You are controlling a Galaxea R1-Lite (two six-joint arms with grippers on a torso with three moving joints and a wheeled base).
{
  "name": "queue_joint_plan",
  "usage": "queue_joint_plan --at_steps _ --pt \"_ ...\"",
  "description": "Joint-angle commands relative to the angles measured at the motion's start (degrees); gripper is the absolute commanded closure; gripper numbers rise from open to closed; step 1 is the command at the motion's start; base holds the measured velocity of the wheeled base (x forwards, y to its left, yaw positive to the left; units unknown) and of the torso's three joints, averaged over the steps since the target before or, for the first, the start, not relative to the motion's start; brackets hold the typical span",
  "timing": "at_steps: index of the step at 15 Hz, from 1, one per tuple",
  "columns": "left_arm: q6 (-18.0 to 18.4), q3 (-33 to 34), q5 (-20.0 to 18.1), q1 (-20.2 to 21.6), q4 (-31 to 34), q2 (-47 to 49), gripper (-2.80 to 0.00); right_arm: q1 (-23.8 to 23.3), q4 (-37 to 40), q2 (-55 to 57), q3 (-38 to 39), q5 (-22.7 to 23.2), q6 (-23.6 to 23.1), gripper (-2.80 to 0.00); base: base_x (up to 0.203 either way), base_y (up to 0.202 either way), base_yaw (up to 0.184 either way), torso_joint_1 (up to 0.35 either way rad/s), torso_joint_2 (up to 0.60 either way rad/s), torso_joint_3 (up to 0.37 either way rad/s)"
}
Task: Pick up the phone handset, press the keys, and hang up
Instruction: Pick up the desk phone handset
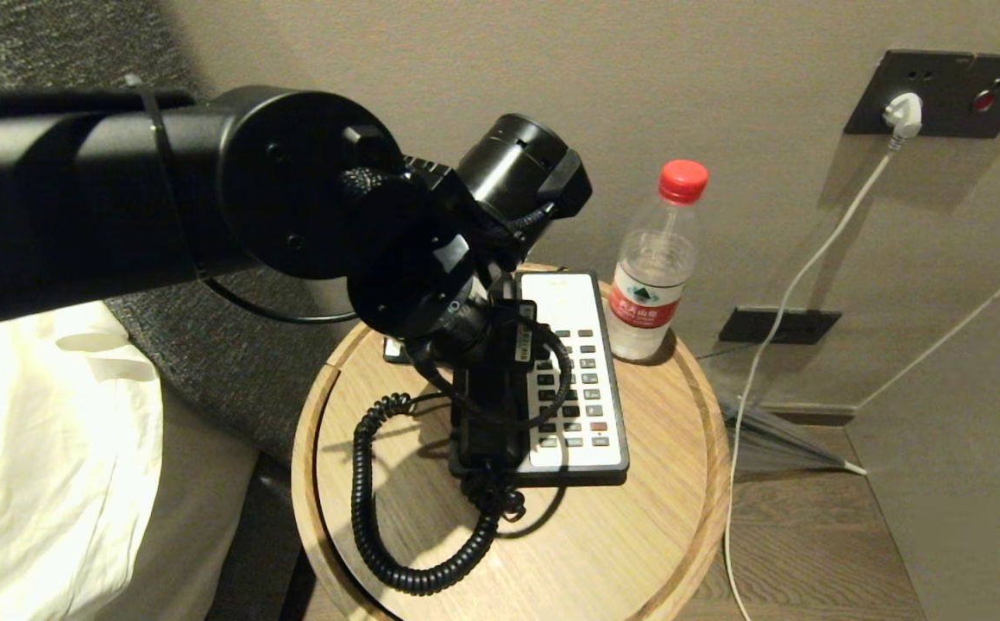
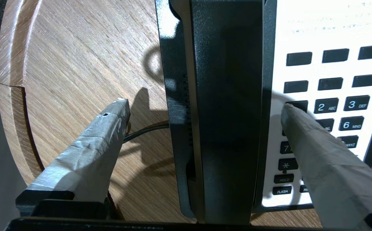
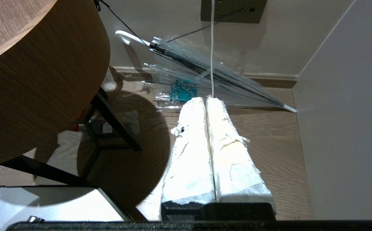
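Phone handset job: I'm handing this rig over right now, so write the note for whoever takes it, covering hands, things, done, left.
Left hand: open, straddling the phone handset, one finger over the wooden table, the other over the keypad; no grip visible.
Right hand: shut, parked low beside the table, over the floor.
Handset lies in its cradle on the phone base, coiled cord looped on the table. Water bottle stands to the right of the base.
Done or not: cannot tell from the handset in its cradle whether it was lifted and hung up again.
Left if at the start: close, lift, press keys, hang up.
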Motion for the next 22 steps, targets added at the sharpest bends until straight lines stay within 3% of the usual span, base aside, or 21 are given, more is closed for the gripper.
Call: queue_joint_plan --at_steps 1,6,7,22 --pt "-0.12 -0.01 0.14 -0.37 0.27 0.08 -2.80 0.02 0.02 -0.02 -0.01 0.01 -0.05 0.00 0.000 0.000 0.000 0.000 0.00 0.000" --pt "-0.12 -0.01 0.14 -0.83 0.27 0.17 -2.80 0.02 0.02 -0.02 -0.01 0.01 -0.05 0.00 0.000 0.000 0.000 0.000 0.00 0.000" --pt "-0.12 -0.01 0.14 -0.74 0.36 0.17 0.00 0.02 0.02 -0.02 0.08 0.01 -0.05 0.00 0.000 0.000 0.000 0.000 0.00 0.000" --pt "-0.12 0.08 0.17 -1.25 0.36 -0.40 0.00 -0.07 0.02 0.03 -0.01 0.01 -0.05 0.00 0.000 0.000 0.000 0.000 0.00 0.000"
